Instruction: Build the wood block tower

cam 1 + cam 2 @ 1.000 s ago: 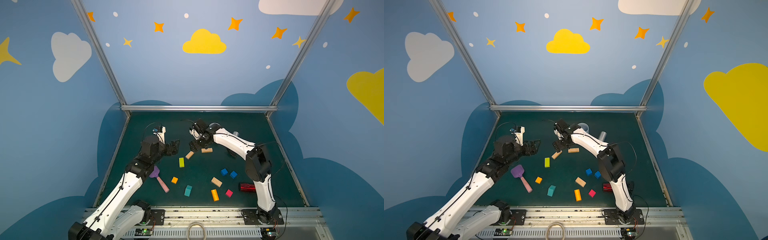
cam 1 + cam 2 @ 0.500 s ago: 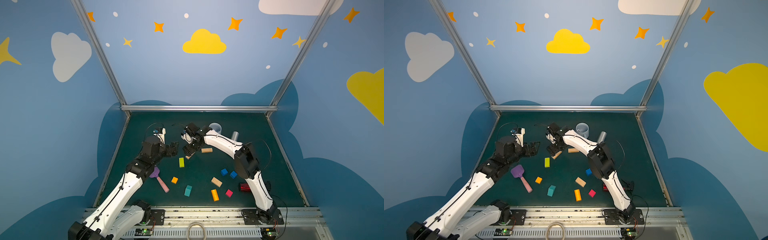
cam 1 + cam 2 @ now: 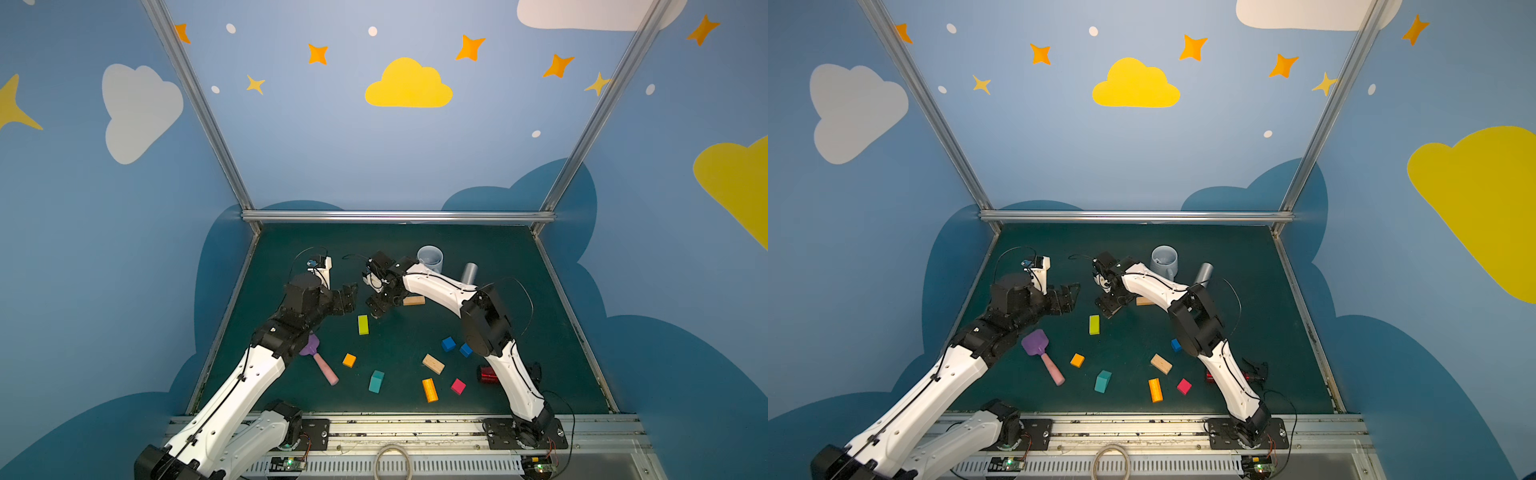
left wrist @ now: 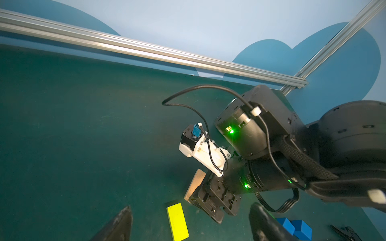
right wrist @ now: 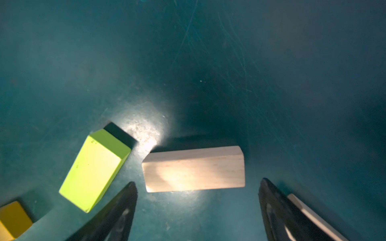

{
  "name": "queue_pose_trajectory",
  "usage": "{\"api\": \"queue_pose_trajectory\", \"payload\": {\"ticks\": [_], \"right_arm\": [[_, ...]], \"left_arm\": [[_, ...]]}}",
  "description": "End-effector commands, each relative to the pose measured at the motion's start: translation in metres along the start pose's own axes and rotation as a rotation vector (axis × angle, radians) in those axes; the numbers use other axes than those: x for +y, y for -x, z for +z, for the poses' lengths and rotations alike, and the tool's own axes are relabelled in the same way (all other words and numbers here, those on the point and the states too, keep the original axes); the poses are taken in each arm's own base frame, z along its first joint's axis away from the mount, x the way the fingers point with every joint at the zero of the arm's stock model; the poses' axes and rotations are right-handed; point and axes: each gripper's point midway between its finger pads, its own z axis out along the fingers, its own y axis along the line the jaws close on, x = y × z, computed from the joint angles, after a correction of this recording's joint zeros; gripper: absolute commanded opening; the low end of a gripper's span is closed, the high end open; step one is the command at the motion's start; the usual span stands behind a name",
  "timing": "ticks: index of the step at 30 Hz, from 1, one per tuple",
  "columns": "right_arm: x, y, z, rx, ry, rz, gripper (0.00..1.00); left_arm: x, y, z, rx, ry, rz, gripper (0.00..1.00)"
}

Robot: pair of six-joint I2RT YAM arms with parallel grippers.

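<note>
Wide-open, empty right claw (image 3: 379,306) poised over tan bar (image 5: 194,169), one o'clock of green bar (image 3: 363,324); it should next lower and close.

The right arm (image 3: 494,320) hides most of some red thing (image 3: 487,374) near the surface's right edge; the left arm (image 3: 257,374) overlaps the purple spatula (image 3: 311,345); the right wrist view crops an orange cube (image 5: 12,219).

The tan bar (image 5: 194,169) is bare wood with faint grain and a matt face, the yellow-green bar (image 5: 94,169) wears smooth matt paint (a few dark specks), the dark green table mat (image 5: 208,62) is scuffed with fine scratches, and the far rail (image 4: 146,52) is brushed metal.
</note>
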Motion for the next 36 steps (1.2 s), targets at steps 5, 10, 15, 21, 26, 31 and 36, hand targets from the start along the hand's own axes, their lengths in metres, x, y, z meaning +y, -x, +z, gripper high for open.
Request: {"api": "queue_pose_trajectory", "payload": {"ticks": [5,10,15,21,26,31,36], "right_arm": [[0.006,0.004,0.006,-0.003,0.014,-0.031,0.89],[0.009,0.002,0.011,0.007,0.024,-0.039,0.89],[0.011,0.001,0.014,0.014,0.031,-0.04,0.89],[0.01,0.002,0.016,0.01,0.003,-0.042,0.87],[0.01,0.001,0.016,0.014,-0.016,-0.045,0.85],[0.009,-0.001,0.017,0.021,-0.036,-0.046,0.8],[0.008,0.0,0.016,0.018,-0.044,-0.033,0.74]], "left_arm": [[-0.001,0.008,-0.007,-0.028,0.009,0.019,0.87],[-0.001,0.007,-0.006,-0.029,0.008,0.021,0.87],[-0.001,0.007,-0.006,-0.029,0.01,0.024,0.87],[0.0,0.007,-0.007,-0.032,0.017,0.023,0.87],[0.001,0.007,-0.007,-0.032,0.018,0.023,0.87],[0.0,0.007,-0.008,-0.034,0.014,0.024,0.87],[0.0,0.007,-0.008,-0.035,0.014,0.025,0.87]]}}
